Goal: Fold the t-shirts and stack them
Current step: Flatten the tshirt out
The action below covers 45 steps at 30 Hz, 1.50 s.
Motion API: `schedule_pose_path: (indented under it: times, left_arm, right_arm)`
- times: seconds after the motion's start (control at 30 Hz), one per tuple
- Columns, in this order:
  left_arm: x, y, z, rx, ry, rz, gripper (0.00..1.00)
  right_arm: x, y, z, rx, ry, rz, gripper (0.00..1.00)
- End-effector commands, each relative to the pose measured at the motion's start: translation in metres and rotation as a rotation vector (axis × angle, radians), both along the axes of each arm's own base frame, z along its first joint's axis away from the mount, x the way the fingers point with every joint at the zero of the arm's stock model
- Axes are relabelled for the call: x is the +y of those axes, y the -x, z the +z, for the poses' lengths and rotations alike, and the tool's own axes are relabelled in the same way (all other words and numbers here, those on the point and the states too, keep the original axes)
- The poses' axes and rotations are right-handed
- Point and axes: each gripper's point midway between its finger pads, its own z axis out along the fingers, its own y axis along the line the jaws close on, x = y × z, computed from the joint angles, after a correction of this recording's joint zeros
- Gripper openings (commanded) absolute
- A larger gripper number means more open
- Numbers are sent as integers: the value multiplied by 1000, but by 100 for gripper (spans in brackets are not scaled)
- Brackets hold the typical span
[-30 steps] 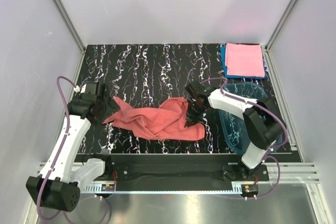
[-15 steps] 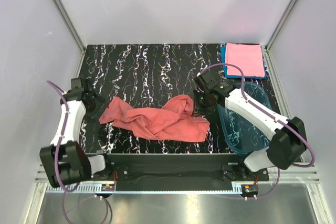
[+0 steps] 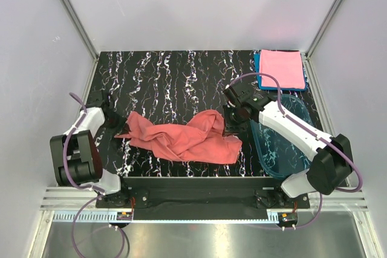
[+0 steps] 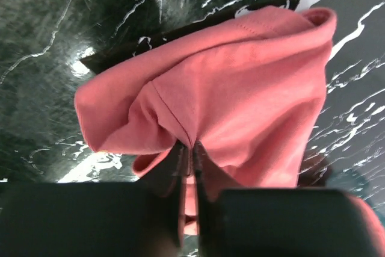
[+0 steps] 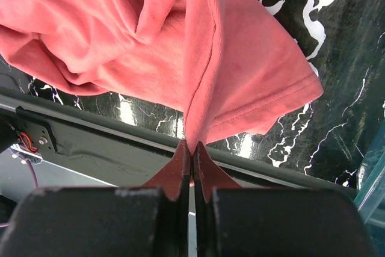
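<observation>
A crumpled salmon t-shirt (image 3: 181, 138) lies across the near middle of the black marbled table (image 3: 169, 77). At the shirt's left end, my left gripper (image 3: 123, 126) is shut on a seam fold, seen close up in the left wrist view (image 4: 189, 148) with the salmon cloth (image 4: 240, 88) bunched ahead. My right gripper (image 3: 230, 128) is shut on the right end; the right wrist view shows its jaws (image 5: 192, 145) pinching a hem of the salmon cloth (image 5: 120, 34). A folded pink t-shirt (image 3: 281, 68) rests on a folded blue one (image 3: 258, 72) at the back right corner.
A clear blue plastic tub (image 3: 278, 146) sits at the right, under my right arm's forearm. The table's near edge and the metal mounting rail (image 3: 193, 196) run just below the shirt. Grey walls close in the left, back and right sides.
My left gripper swung in to the shirt's left end and shut on it. The right gripper, shut on the cloth throughout, shifted up and right a second ago and has since held still.
</observation>
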Motion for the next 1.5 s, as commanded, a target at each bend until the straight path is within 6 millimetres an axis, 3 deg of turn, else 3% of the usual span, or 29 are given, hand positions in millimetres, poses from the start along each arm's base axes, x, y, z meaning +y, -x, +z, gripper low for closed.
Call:
schedule_pose_path:
  times: [0.0, 0.03, 0.13, 0.2, 0.23, 0.33, 0.43, 0.53, 0.6, 0.63, 0.67, 0.7, 0.77, 0.87, 0.97, 1.0, 1.1, 1.2, 1.23, 1.27, 1.3, 1.47]
  left_arm:
    - [-7, -8, 28, -73, -7, -62, 0]
    - [-2, -8, 49, -127, -76, -58, 0]
    - [-19, 9, 85, -175, -138, -67, 0]
    - [-44, 29, 115, -242, -95, -59, 0]
    - [-62, 52, 136, -297, -62, -29, 0]
    - [-86, 78, 150, -343, 20, -32, 0]
    - [-93, 84, 150, -353, 43, -53, 1]
    - [-107, 64, 144, -354, 68, -123, 7]
    - [-121, 37, 153, -412, 92, -189, 12]
    - [-126, 30, 147, -390, 80, -241, 13]
    - [-126, 19, 128, -315, 62, -253, 14]
    - [-130, 3, 132, -327, 55, -279, 15]
    - [-119, -18, 108, -254, -29, -324, 16]
    - [-97, -44, 106, -243, -114, -333, 42]
    - [-76, -53, 119, -243, -246, -329, 67]
    - [-73, -47, 130, -263, -272, -337, 69]
    - [-67, -23, 133, -250, -300, -339, 72]
    - [-67, 21, 121, -225, -266, -342, 70]
    - [-70, 36, 124, -255, -235, -343, 67]
    - [-73, 54, 107, -212, -219, -367, 58]
    - [-77, 66, 107, -226, -191, -364, 56]
    - [-93, 112, 94, -147, -237, -439, 60]
  right_arm:
    - [4, -2, 21, -58, -37, 30, 0]
    - [3, -1, 25, -68, -43, 29, 0]
    - [-2, 3, 24, -68, -34, 30, 0]
    - [-4, 5, 22, -61, -27, 30, 0]
    - [-5, 7, 22, -61, -31, 34, 0]
    - [-6, 11, 22, -62, -37, 36, 0]
    - [-8, 13, 22, -63, -38, 39, 0]
    - [-9, 14, 23, -63, -37, 34, 0]
    - [-8, 13, 24, -61, -39, 33, 0]
    - [-8, 13, 24, -61, -39, 34, 0]
    - [-8, 12, 25, -65, -38, 28, 0]
    - [-8, 11, 25, -68, -34, 26, 0]
    - [-8, 10, 24, -60, -23, 32, 0]
    - [-7, 8, 24, -61, -19, 33, 0]
    - [-7, 7, 22, -54, -13, 42, 0]
    - [-6, 8, 21, -49, -11, 43, 0]
    - [-5, 9, 17, -39, -15, 49, 0]
    - [-2, 9, 15, -31, -22, 59, 0]
    - [-2, 9, 14, -33, -26, 63, 0]
    - [-2, 9, 13, -28, -28, 65, 0]
    - [0, 9, 13, -31, -32, 67, 0]
    - [-1, 13, 9, -19, -38, 71, 0]
